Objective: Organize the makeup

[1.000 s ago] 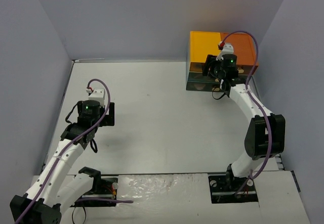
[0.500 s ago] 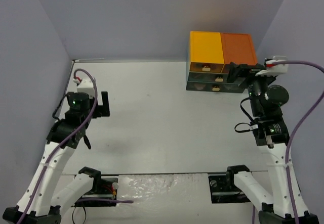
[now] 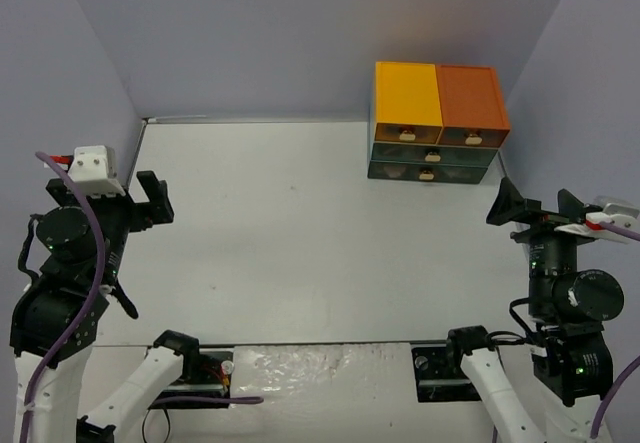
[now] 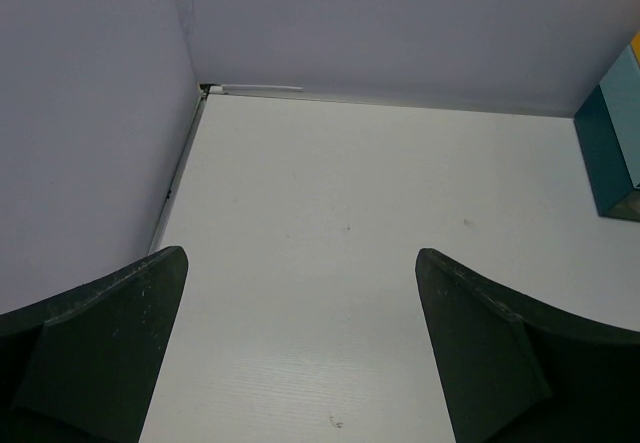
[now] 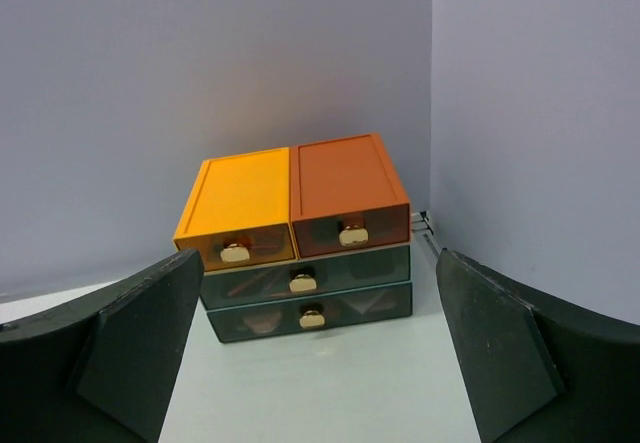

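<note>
Green shut drawers (image 5: 370, 268) show faint makeup (image 5: 262, 321) inside.

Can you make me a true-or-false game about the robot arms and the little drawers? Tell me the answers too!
1. The drawer unit stands at the far right corner of the table. True.
2. The two top drawers are both blue. False: there is a yellow drawer and an orange drawer.
3. The left tool is open and holds nothing. True.
4. The right tool is squeezing a drawer knob. False: it is open, holds nothing, and is well away from the drawer unit.
5. All the drawers are shut. True.
</note>
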